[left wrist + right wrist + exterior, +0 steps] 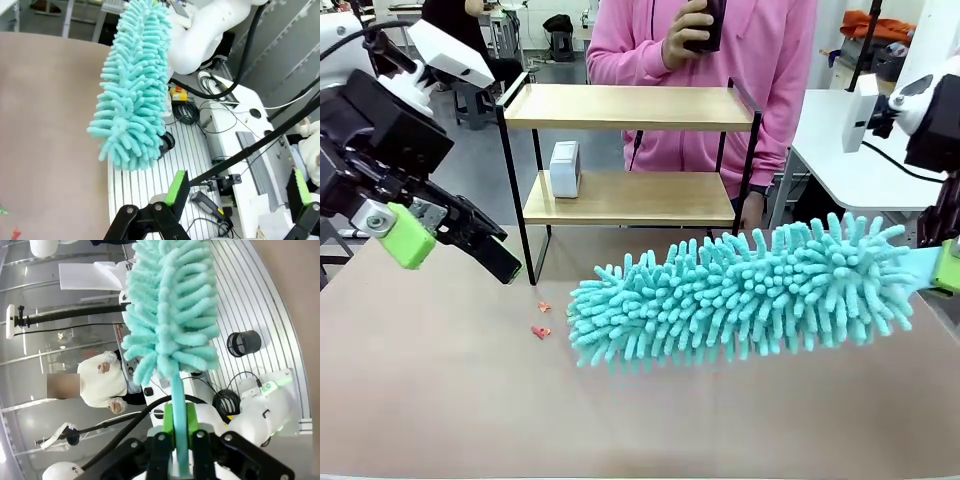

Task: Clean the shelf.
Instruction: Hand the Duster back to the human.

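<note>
Standing at the brown table's (430,400) far side, one two-tier light-wood shelf (630,105) in a black frame holds one small white box (564,168) on its lower board. Two red scraps (541,331) lie near its leg. The right hand (179,416) grips one fluffy teal duster (740,290); the left hand (239,186) gapes empty.

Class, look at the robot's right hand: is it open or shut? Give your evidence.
Shut. On the right hand, both green pads clamp the teal duster handle between them in the right wrist view.
</note>
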Robot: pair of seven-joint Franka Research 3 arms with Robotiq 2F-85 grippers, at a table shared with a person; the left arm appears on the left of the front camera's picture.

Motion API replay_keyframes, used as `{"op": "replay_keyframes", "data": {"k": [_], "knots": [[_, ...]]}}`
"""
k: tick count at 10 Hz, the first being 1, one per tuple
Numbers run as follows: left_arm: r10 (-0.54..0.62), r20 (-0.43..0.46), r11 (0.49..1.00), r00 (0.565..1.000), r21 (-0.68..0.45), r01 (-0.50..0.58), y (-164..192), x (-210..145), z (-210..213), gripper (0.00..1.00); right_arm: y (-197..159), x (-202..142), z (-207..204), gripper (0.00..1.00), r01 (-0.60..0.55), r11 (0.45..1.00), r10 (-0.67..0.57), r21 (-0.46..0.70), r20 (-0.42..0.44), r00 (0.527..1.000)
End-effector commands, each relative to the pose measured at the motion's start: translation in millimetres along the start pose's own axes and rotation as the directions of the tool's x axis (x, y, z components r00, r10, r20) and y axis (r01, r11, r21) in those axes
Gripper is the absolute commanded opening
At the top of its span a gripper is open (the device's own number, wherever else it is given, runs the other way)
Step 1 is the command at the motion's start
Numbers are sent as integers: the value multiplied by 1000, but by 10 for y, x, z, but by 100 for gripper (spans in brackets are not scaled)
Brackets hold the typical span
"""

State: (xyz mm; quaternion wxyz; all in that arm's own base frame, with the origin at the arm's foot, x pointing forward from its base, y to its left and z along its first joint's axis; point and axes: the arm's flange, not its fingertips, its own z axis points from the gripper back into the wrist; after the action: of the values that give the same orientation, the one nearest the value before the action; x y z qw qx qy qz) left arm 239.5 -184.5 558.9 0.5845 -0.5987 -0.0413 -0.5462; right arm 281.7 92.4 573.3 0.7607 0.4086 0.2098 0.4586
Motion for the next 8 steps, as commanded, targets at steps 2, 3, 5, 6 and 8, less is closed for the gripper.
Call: {"op": "replay_keyframes", "data": {"k": [2,3,5,6,8], "knots": [[-7,0,1000,1000,0,7,-19,12,-13,100,56,3,-27,13,-26,1000,26,3,-20,999],[-7,0,1000,1000,0,7,-19,12,-13,100,56,3,-27,13,-26,1000,26,3,-20,999],[-7,0,1000,1000,0,7,-19,12,-13,100,56,3,-27,13,-26,1000,26,3,-20,999],[-7,0,1000,1000,0,7,-19,12,-13,100,56,3,-27,13,-26,1000,26,3,-20,999],[0,0,1000,1000,0,0,0,1,-2,100,31,22,-39,13,4,1000,-4,-4,-17,1000]]}}
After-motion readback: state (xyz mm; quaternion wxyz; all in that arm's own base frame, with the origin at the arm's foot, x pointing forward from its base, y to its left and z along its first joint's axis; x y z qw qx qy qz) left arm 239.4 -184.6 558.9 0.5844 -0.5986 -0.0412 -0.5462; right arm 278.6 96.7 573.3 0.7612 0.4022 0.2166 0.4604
